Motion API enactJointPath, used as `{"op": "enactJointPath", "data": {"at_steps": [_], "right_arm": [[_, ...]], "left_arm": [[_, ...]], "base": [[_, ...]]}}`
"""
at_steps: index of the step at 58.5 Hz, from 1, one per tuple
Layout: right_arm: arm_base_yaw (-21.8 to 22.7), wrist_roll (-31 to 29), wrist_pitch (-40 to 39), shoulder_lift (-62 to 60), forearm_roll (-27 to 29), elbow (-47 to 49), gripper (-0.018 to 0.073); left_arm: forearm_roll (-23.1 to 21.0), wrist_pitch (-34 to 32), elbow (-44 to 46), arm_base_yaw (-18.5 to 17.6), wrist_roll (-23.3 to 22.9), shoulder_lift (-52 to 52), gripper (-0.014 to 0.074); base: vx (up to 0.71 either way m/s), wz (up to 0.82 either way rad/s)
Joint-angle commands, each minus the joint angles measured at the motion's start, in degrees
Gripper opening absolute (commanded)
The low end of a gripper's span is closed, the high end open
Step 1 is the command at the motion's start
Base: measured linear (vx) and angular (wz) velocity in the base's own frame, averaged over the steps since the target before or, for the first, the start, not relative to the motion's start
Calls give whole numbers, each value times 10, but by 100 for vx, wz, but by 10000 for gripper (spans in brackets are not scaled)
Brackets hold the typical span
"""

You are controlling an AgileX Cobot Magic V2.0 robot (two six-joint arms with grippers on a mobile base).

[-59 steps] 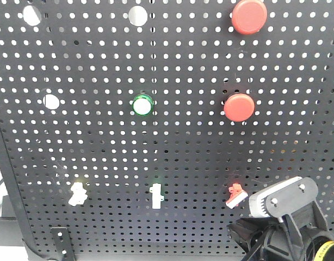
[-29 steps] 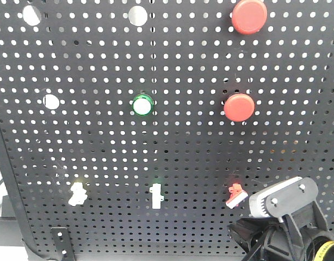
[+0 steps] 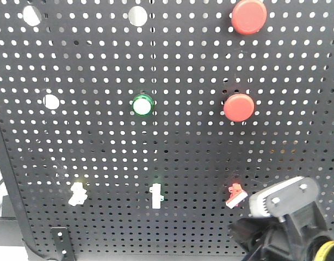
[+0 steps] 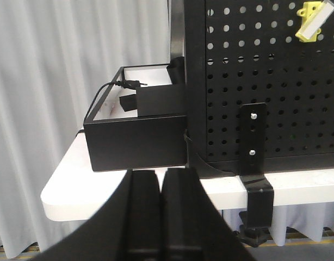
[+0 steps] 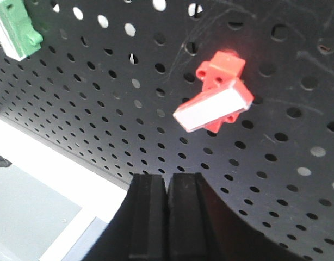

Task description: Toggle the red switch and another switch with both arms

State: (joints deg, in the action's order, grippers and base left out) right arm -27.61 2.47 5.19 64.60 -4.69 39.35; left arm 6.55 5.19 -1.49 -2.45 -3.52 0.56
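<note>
Right gripper: fingers pressed together, holding nothing, just below red switch.
Left gripper: closed, empty, low before pegboard.
Cream switch: untouched.

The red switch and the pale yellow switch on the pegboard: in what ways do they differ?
The red switch sits at the lower right beside the right gripper; the yellow switch sits lower left, with no gripper beside it. Colours differ. Both are small, similar in size, with white levers, in one row.

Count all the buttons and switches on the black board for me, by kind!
Red round buttons: 2
Green round button: 1
Small toggle switches: 3 (cream, white, red)
Total: 6
</note>
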Motion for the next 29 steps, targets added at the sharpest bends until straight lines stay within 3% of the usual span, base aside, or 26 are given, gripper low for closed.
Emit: {"op": "enactJointPath", "data": {"at_steps": [1,9,23,29], "right_arm": [[5,-30,-26,-48,-19,19,-6],[27,-45,-4,-156,-15,-16,-6],[198,-44,-36,-408,4,-204,-6],[249,-44,-28,-508,29,-282,-6]], "left_arm": [[-3,-43,-10,1,0,4,3],[-3,-43,-10,1,0,4,3],[-3,-43,-10,1,0,4,3],[-3,-43,-10,1,0,4,3]], "base": [[0,0],[0,0],[0,0],[0,0]]}}
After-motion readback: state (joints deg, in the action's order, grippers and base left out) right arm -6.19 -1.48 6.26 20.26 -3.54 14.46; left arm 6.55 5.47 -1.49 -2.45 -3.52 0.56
